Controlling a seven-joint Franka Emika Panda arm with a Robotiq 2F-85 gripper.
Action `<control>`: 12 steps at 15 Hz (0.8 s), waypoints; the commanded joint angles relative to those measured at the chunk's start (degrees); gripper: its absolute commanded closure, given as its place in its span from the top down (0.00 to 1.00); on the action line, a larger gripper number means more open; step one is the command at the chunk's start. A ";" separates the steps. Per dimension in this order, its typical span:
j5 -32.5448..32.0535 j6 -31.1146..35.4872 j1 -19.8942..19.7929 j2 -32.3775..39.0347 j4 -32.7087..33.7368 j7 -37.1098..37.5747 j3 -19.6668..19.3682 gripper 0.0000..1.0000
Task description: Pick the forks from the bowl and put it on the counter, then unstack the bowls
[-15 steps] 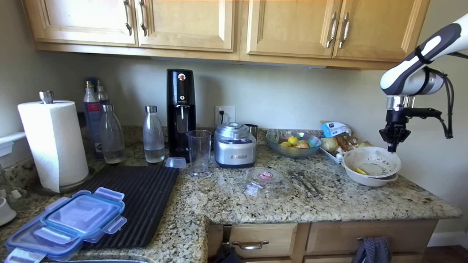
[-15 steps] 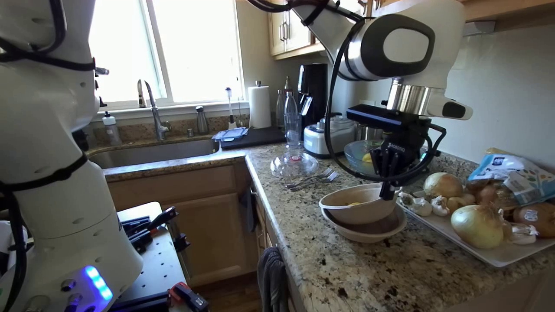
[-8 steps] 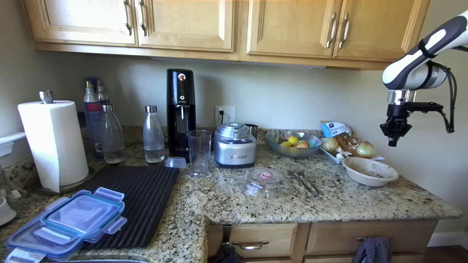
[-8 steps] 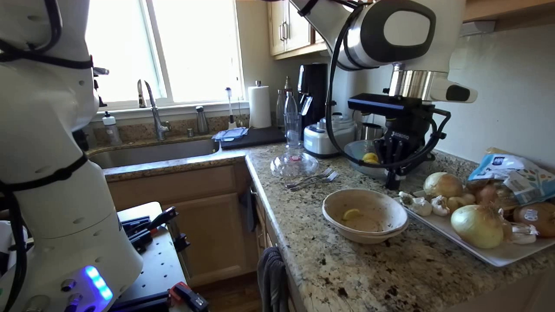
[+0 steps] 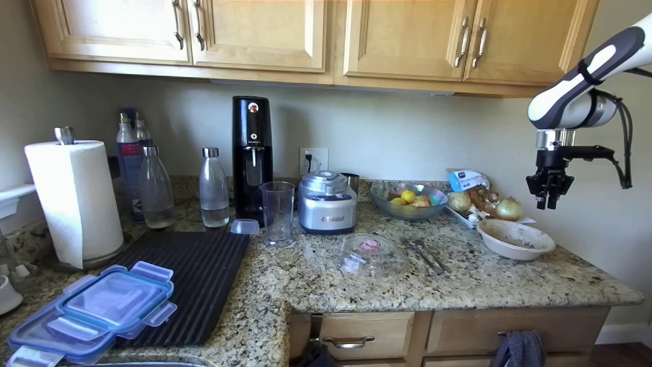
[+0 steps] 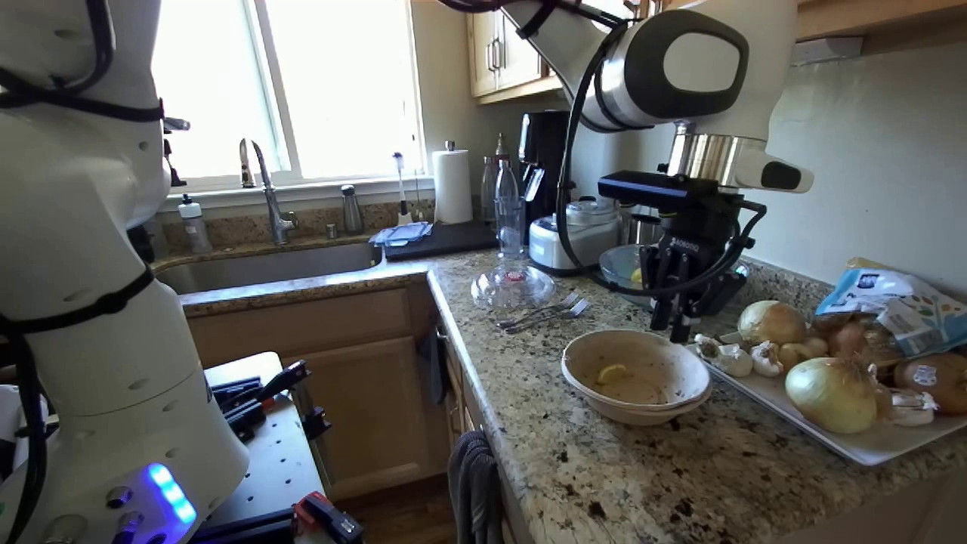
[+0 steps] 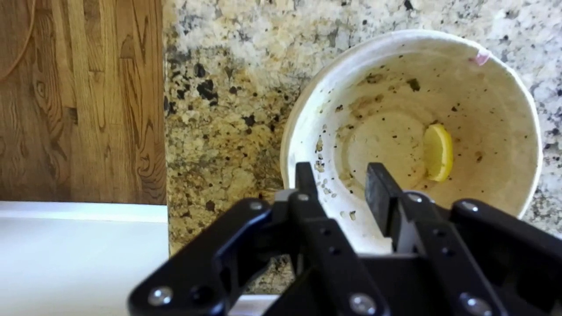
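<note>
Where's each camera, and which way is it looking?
In an exterior view, it seems to stand in front of the counter, facing the cupboards; gripper and part of the arm show.
In an exterior view, it stands near the robot's base, looking along the counter toward the sink; base, arm and gripper show.
In the wrist view, it rides on the arm, looking down into the top bowl; the fingers show.
Both exterior views share the forks and the top bowl.

Upper cabinets (image 5: 316,38) in pale honey-coloured wood, panelled doors (image 5: 405,38), curved silvery metal pulls (image 5: 462,42); in both exterior views. Plain off-white painted wall (image 5: 407,132) beneath, with white rectangular outlet plate (image 5: 321,158). Pale-framed, two-pane window (image 6: 340,83), glaring with daylight. Brown wooden drawer fronts (image 5: 372,326). White skirting board (image 5: 624,334), low on the wall. Brown grained plank floor (image 7: 83,101), wrist view.
</note>
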 commanded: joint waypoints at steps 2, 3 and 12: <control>2.31 -0.92 0.28 1.43 -1.24 7.41 -0.97 0.73; 3.42 -0.69 0.14 1.92 -1.52 8.62 -0.86 0.79; 4.15 -0.43 0.18 3.76 -0.20 9.20 -0.77 0.86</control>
